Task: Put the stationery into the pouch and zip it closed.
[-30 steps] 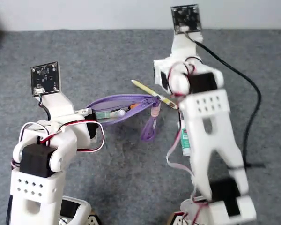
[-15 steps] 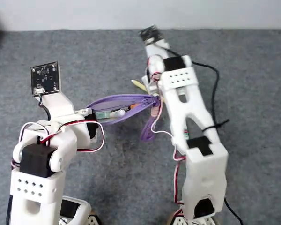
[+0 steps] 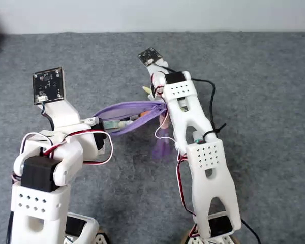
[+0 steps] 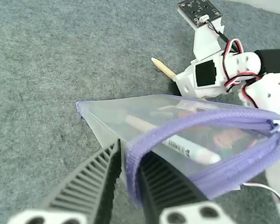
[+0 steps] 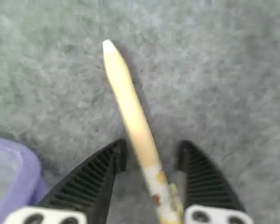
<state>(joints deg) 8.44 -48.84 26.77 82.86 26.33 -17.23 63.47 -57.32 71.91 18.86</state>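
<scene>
Grey felt (image 5: 233,70), right claw (image 5: 151,145) half-open astride pencil (image 5: 126,93), perhaps touching

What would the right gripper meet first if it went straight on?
Probably the cream pencil, lying between the right gripper's open fingers; beside it, grey mat and the purple pouch's edge. Depth is unclear.

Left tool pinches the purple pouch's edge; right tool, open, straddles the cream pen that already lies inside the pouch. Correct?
No. The cream pen lies outside the pouch, on the grey mat, as the right wrist view shows. The left tool does pinch the pouch's edge, and the open right tool straddles the pen.
</scene>
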